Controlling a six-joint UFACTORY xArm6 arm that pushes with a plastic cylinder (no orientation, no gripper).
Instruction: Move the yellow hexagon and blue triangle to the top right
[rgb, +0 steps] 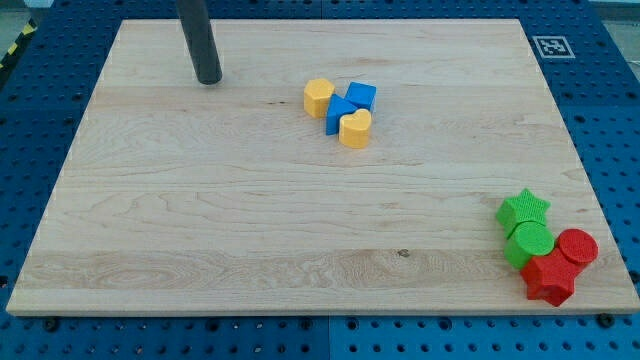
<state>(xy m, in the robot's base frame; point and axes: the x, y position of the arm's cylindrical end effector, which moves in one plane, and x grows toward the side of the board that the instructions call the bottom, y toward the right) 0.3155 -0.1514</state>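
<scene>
The yellow hexagon (318, 98) lies on the wooden board a little above its middle. The blue triangle (338, 113) touches it on its right. A blue cube (362, 96) and a yellow heart (355, 129) press against the triangle on the view's right. My tip (209, 80) rests on the board near the view's top left, well to the left of the yellow hexagon and apart from every block.
At the view's bottom right stands a tight cluster: a green star (523, 209), a green cylinder (529, 241), a red cylinder (577, 246) and a red star (549, 279). A black-and-white marker (552, 46) sits at the board's top right corner.
</scene>
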